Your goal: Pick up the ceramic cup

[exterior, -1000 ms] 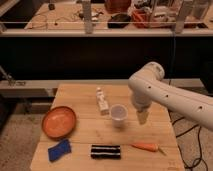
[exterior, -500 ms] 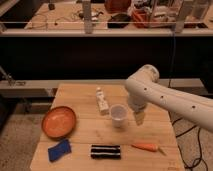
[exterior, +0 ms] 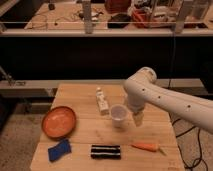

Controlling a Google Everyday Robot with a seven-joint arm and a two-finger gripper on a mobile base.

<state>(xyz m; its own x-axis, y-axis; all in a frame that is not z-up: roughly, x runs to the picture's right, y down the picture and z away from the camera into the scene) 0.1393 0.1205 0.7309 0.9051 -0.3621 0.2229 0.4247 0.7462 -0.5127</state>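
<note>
The ceramic cup (exterior: 118, 114) is small, plain and white, and stands upright near the middle of the wooden table (exterior: 80, 135). My white arm reaches in from the right and bends down over the table. My gripper (exterior: 136, 119) hangs just to the right of the cup, close beside it and higher than its rim. It does not touch the cup.
A slim white bottle-shaped object (exterior: 102, 101) stands just behind and left of the cup. An orange plate (exterior: 59, 121) lies at the left, with a blue sponge (exterior: 59, 149) in front of it. A black bar (exterior: 105, 151) and an orange carrot (exterior: 146, 147) lie along the front edge.
My arm has swung a little to the left and lowered, bringing the gripper closer to the cup's right side. The cup and other objects have not moved.
</note>
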